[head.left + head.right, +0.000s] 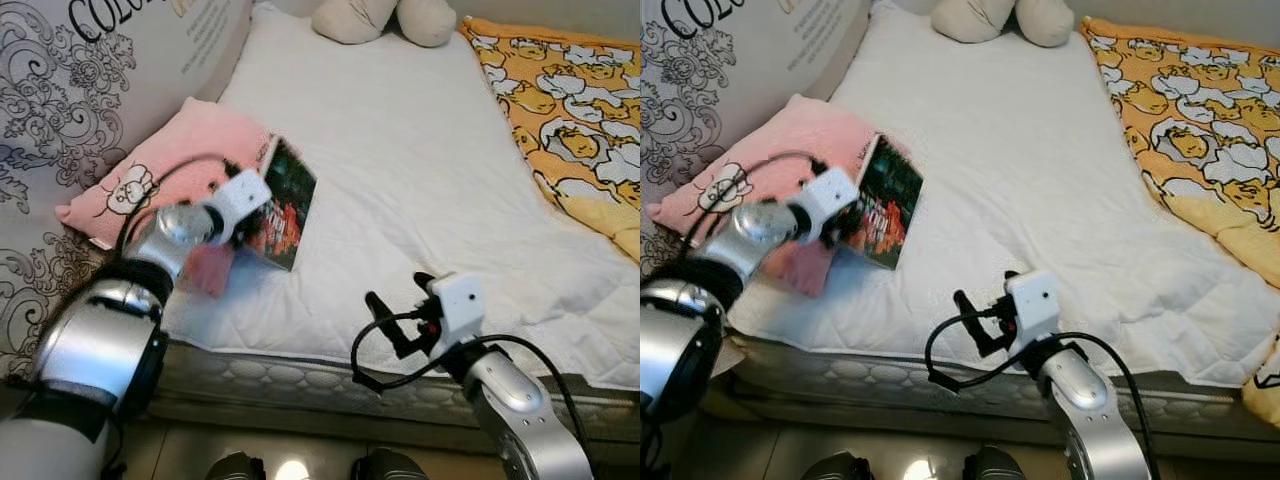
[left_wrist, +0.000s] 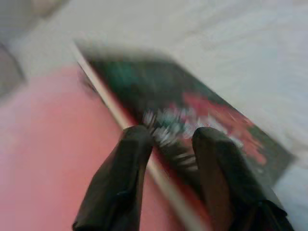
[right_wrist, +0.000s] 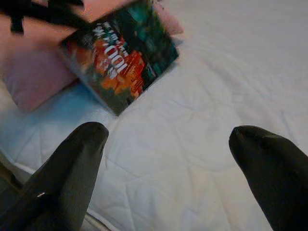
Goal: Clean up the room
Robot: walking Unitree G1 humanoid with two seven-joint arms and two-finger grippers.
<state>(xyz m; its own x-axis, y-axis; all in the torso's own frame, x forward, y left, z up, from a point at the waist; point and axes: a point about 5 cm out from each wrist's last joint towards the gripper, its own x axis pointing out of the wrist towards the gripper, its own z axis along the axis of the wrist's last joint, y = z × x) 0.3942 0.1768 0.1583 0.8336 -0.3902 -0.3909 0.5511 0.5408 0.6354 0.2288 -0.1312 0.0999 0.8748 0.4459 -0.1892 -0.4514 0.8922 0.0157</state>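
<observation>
A book (image 1: pixel 290 200) with a dark green and red cover lies tilted on the white mattress (image 1: pixel 400 160), its left edge resting on a pink pillow (image 1: pixel 170 165). My left gripper (image 2: pixel 168 139) is at that edge. Its fingers (image 2: pixel 132 159) stand a narrow gap apart over the cover and pillow, and the view is blurred. My right gripper (image 1: pixel 398 297) hovers open over the mattress near its front edge, to the right of the book (image 3: pixel 120 57), with nothing between its fingers (image 3: pixel 82 159).
A large patterned cushion (image 1: pixel 90 80) stands against the left side. A beige plush toy (image 1: pixel 385 18) lies at the far end. A yellow printed blanket (image 1: pixel 570 110) covers the mattress's right side. The mattress front edge (image 1: pixel 300 375) and the floor are below.
</observation>
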